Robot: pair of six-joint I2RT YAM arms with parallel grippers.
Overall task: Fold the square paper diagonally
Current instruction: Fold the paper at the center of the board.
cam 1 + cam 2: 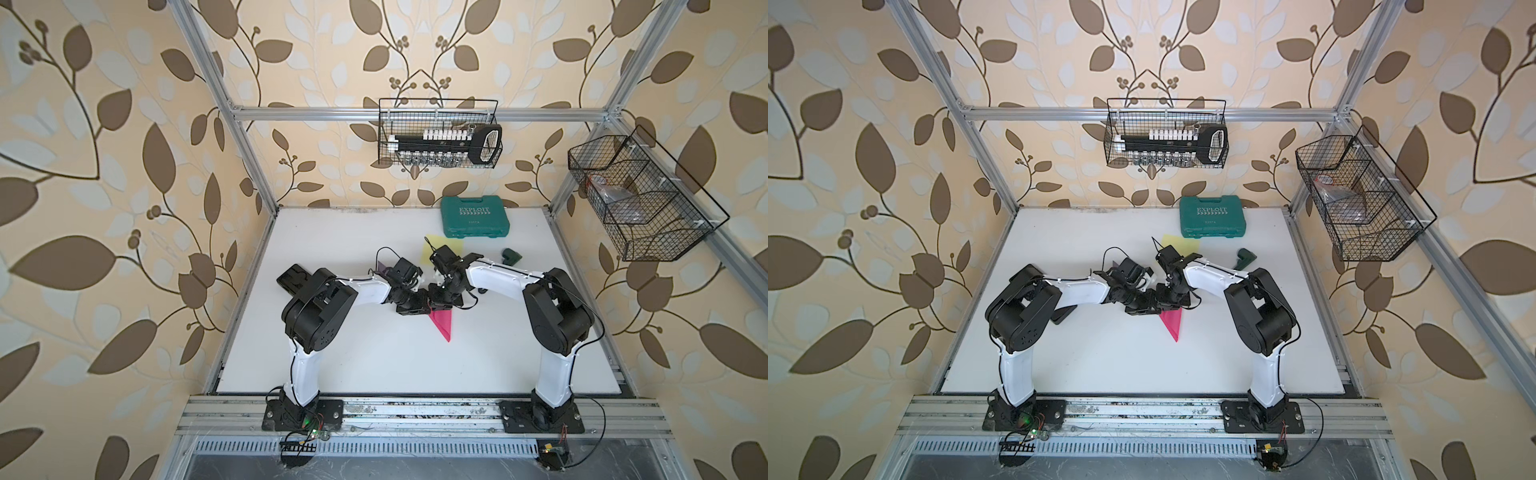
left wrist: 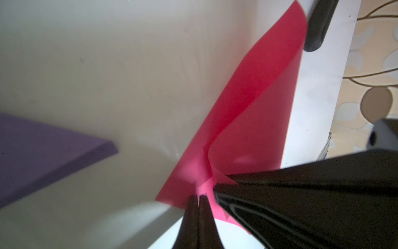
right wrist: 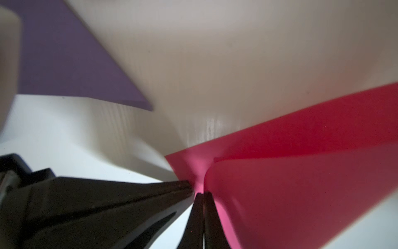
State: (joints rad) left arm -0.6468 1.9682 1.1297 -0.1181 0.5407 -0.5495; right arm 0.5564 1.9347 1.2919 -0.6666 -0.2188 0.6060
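Note:
The square paper is a pink sheet point(image 1: 442, 326) point(image 1: 1173, 326) lying mid-table, doubled over into a long triangle whose point aims at the front edge. Both arms meet over its far end. In the left wrist view the upper layer of the paper point(image 2: 247, 107) bulges up off the lower one. My left gripper point(image 2: 199, 195) point(image 1: 428, 302) is shut, its tips pinching the paper's corner. My right gripper point(image 3: 203, 193) point(image 1: 435, 300) is shut too, on the same corner of the paper point(image 3: 301, 183), beside the left one. In both top views the arms hide that corner.
A purple sheet point(image 1: 380, 266) point(image 3: 75, 64) lies just left of the grippers and a yellow sheet point(image 1: 430, 251) behind them. A green case point(image 1: 475, 222) and a small dark green object point(image 1: 511, 257) sit at the back right. A black block point(image 1: 293, 277) lies by the left arm.

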